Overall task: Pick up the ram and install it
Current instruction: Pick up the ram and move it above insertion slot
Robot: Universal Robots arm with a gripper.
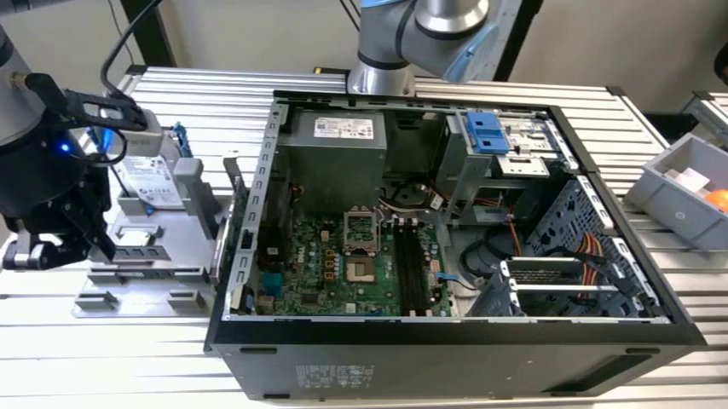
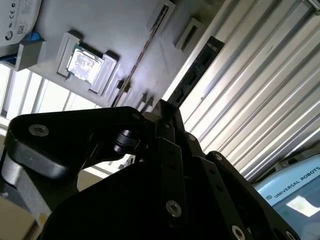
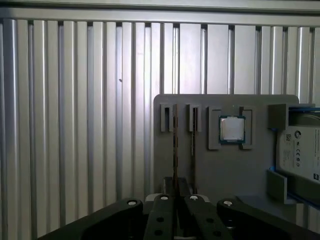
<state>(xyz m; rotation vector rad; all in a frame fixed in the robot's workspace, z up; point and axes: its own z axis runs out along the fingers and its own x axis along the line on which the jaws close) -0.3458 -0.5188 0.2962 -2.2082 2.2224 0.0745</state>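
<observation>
Grey plastic holder plate (image 3: 225,175) is lying on the ribbed aluminium table (image 3: 75,125). You are looking at the ram (image 3: 176,145) held edge-on above a narrow slot near the plate's outer edge. It is showing as a long, thin, dark line in both wrist views.

The gripper (image 3: 176,186) is sitting over one end of that stick. Its black pads are drawn close together with the ram running between them, so it is reading as clamped on the ram. The ram is lifted out of its holder slot.

Around it:
- A second stick (image 3: 194,142) is standing parallel just beside the ram in its own slot. It is showing as a thin brownish edge in the second wrist view (image 2: 145,55).
- A square processor (image 3: 232,129) with a shiny metal lid is resting in a stepped pocket beyond the second stick.
- A hard drive (image 3: 300,150) with a white label is lying at the plate's far side, against blue plastic.

In the exterior view the holder is standing on the exterior view's left, just beside the open black computer case (image 1: 455,358). The case's perforated metal wall is rising between the holder and the green motherboard (image 1: 330,273). Long black slots (image 1: 415,264) are running along that board, with bundled cables lying near them. A grey bin (image 1: 683,183) is sitting well apart on the exterior view's right.
</observation>
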